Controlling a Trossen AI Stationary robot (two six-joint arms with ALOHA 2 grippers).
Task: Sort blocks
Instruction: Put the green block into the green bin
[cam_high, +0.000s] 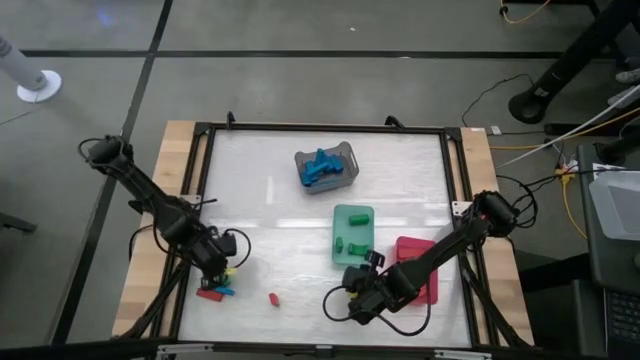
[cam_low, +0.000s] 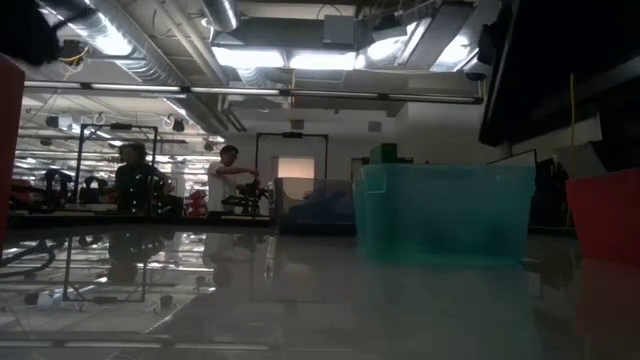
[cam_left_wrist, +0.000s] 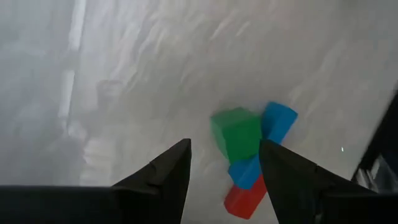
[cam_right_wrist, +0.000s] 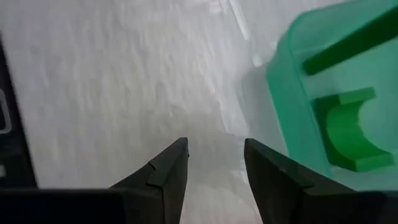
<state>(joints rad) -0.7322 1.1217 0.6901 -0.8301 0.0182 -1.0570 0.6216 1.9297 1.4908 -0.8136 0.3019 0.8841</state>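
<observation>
Left end effector (cam_left_wrist: 224, 163) — spread, low over green block (cam_left_wrist: 236, 134) | right end effector (cam_right_wrist: 214, 158) — spread, empty, beside green tray (cam_right_wrist: 289, 112)

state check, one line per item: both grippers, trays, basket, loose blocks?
left gripper: open, empty, over block cluster
right gripper: open, empty, beside green tray
green tray: holds green pieces
red tray: partly under right arm, contents unclear
basket: holds blue blocks
lone red block: loose on table

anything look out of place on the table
One small red block lies alone on the bare table, away from the red tray and from the block cluster by the left end effector.
</observation>
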